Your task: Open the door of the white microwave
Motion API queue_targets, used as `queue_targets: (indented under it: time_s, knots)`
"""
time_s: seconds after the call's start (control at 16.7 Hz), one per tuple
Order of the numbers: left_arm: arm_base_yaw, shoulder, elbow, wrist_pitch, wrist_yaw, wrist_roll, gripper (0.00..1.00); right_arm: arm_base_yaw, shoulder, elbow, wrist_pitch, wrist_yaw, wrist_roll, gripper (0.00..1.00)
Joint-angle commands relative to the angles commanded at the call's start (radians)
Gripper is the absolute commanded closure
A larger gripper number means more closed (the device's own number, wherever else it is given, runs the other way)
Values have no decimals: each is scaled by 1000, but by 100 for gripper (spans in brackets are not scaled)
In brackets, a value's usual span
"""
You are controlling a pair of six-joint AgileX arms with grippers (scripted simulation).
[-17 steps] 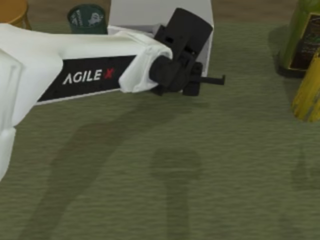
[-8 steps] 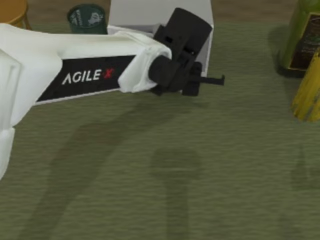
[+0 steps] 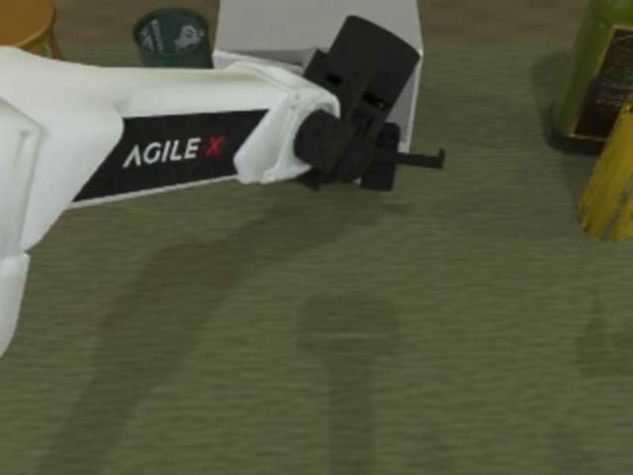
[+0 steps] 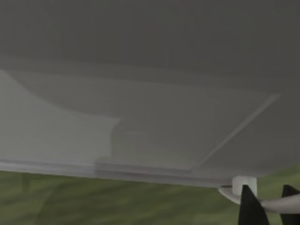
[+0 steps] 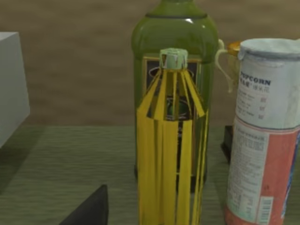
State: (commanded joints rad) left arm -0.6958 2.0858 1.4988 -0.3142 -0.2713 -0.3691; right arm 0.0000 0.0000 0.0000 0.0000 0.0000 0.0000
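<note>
The white microwave (image 3: 297, 25) stands at the back middle of the table, with my left arm reaching across its front. In the left wrist view its door (image 4: 150, 108) fills most of the picture as a flat grey window, lying flush. The slim white handle (image 4: 274, 201) runs along the door's edge. My left gripper (image 4: 271, 211) has the handle between its two black fingertips and is shut on it; from above this gripper (image 3: 435, 158) is at the microwave's right front corner. Part of my right gripper (image 5: 91, 211) shows low in its own wrist view, off to the right of the table.
A green cup (image 3: 173, 38) stands just left of the microwave, and a round orange object (image 3: 25, 25) is at the back left corner. At the right edge are a green bottle (image 3: 593, 79), a yellow slatted bottle (image 3: 608, 188) and a popcorn can (image 5: 265, 131).
</note>
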Motion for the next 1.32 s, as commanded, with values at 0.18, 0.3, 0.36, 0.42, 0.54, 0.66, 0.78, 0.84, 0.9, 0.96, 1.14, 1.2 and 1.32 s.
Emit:
queue_targets:
  time_s: [0.18, 0.3, 0.36, 0.42, 0.54, 0.66, 0.78, 0.84, 0.9, 0.96, 1.14, 1.2, 1.32]
  knots:
    - [0, 0, 0, 0, 0, 0, 100, 0, 0, 0, 0, 0, 0, 0]
    - [0, 0, 0, 0, 0, 0, 100, 0, 0, 0, 0, 0, 0, 0]
    - [0, 0, 0, 0, 0, 0, 100, 0, 0, 0, 0, 0, 0, 0]
    - [0, 0, 0, 0, 0, 0, 100, 0, 0, 0, 0, 0, 0, 0]
    - [-8, 1, 1, 1, 8, -3, 100, 0, 0, 0, 0, 0, 0, 0]
    - [-2, -10, -15, 10, 15, 12, 100, 0, 0, 0, 0, 0, 0, 0]
    - [3, -22, -31, 21, 23, 27, 100, 0, 0, 0, 0, 0, 0, 0]
    - [6, -25, -40, 24, 26, 33, 100, 0, 0, 0, 0, 0, 0, 0]
    - [6, -26, -41, 24, 26, 34, 100, 0, 0, 0, 0, 0, 0, 0]
    - [6, -26, -41, 24, 26, 34, 100, 0, 0, 0, 0, 0, 0, 0]
    - [6, -26, -41, 24, 26, 34, 100, 0, 0, 0, 0, 0, 0, 0]
    - [6, -26, -41, 24, 26, 34, 100, 0, 0, 0, 0, 0, 0, 0]
    - [6, -26, -41, 24, 26, 34, 100, 0, 0, 0, 0, 0, 0, 0]
